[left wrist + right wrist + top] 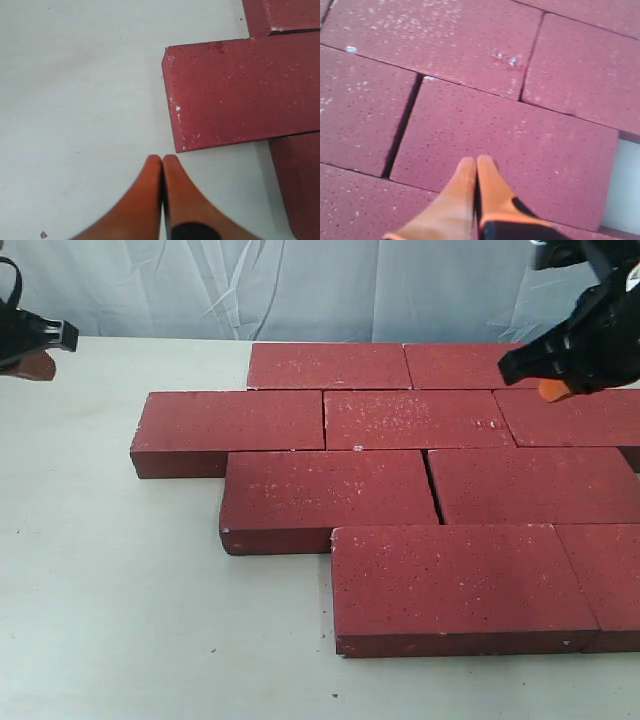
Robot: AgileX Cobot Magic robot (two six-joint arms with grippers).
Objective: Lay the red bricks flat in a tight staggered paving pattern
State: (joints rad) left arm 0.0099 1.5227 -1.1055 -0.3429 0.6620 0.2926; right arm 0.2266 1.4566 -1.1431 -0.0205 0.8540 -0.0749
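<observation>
Red bricks (510, 145) beneath right end effector (476, 161)

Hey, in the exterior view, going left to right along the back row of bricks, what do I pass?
Left pincer → back row's left brick → right pincer, which overlaps the row's other brick.

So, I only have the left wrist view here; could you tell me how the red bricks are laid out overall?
Observer: The red bricks lie flat in four staggered rows.
Operator: Thank you. Are the joints all tight?
Observer: No, a dark gap shows between the two bricks of the third row from the back.
Operator: And where is the right gripper, please?
Observer: The right gripper is shut, above the bricks on the right side; it does not touch them.
</observation>
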